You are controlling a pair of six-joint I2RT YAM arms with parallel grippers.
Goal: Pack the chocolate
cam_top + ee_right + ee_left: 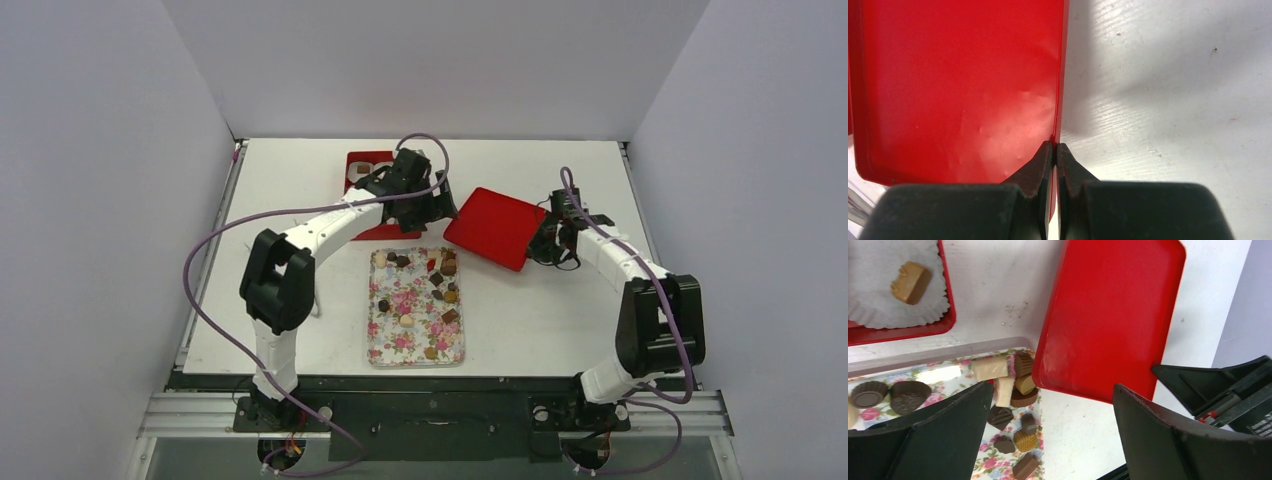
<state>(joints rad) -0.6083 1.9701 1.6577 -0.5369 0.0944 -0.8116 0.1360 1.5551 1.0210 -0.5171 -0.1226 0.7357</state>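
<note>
Many ridged, cube-like chocolates [1023, 385], glossy red tray [1108, 315]

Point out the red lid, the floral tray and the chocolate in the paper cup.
red lid [497, 228]: top view, middle of its flat face.
floral tray [392, 343]: top view, bare patch near its lower left corner.
chocolate in the paper cup [910, 282]: left wrist view, centre of the tan piece.

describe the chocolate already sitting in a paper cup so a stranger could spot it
Find the red box at the far side of the table, behind the floral tray. A white paper cup in it holds one tan, blocky chocolate. Every other piece in view lies loose on the tray.
</note>
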